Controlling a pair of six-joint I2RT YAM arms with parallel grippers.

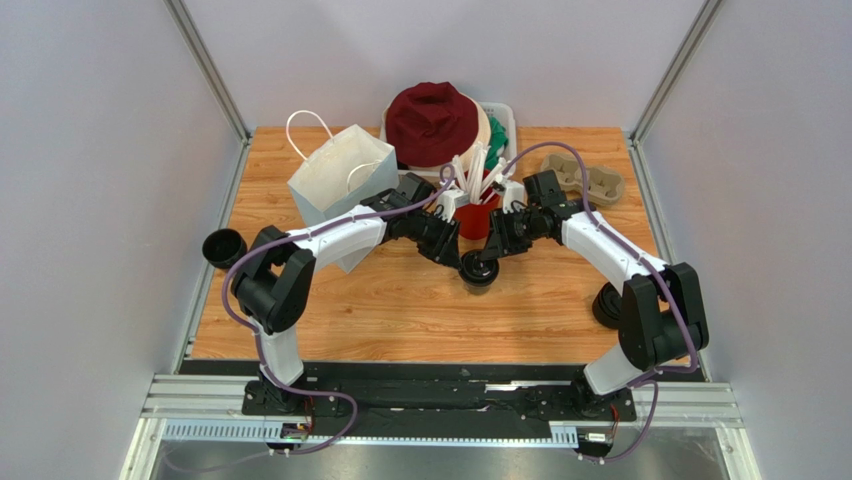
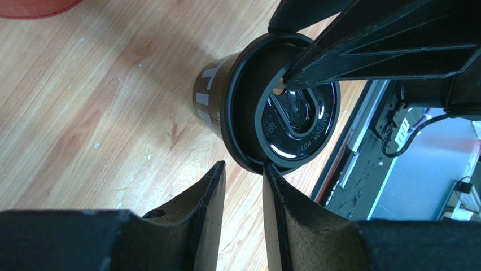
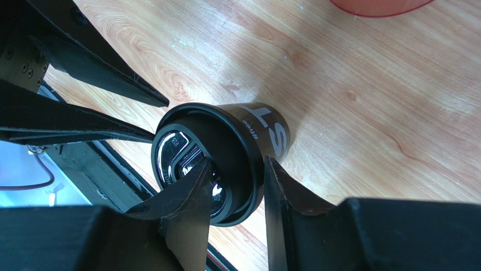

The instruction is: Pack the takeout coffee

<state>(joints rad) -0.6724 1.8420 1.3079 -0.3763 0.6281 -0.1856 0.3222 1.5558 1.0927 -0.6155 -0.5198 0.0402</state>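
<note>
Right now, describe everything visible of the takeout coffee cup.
The takeout coffee cup is small, dark brown-black with white lettering, seemingly paper, standing upright on the wooden table near the red cup. Its glossy black lid reads CAUTION HOT. The right gripper pinches the lid's rim; the left gripper, jaws partly closed, sits at its opposite edge.

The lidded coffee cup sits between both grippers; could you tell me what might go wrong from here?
The right gripper pinches the coffee cup only at one side of its lid, so lifting might tilt it or pop the lid. The left gripper, partly closed at the opposite rim, could nudge the cup over if it closes off-centre. The red cup close behind could get knocked.
</note>
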